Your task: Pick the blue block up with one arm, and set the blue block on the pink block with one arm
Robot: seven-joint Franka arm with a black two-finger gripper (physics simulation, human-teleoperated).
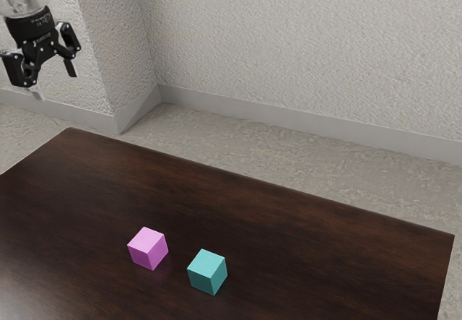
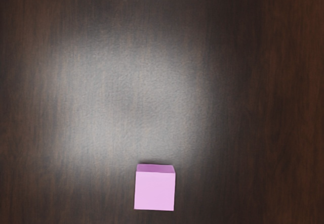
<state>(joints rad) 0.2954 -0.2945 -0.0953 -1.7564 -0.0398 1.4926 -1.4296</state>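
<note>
A teal-blue block rests on the dark wooden table near its front edge. Just to its left in the exterior view sits a pink block, a small gap apart from it. My black gripper hangs high at the exterior view's upper left, far above and well away from both blocks, its fingers spread open with nothing between them. The wrist view looks straight down on the table and catches the pink block some distance below the hand.
The table's far edge runs diagonally across the exterior view, with speckled floor and a white textured wall behind it. A wall corner column stands close behind the gripper.
</note>
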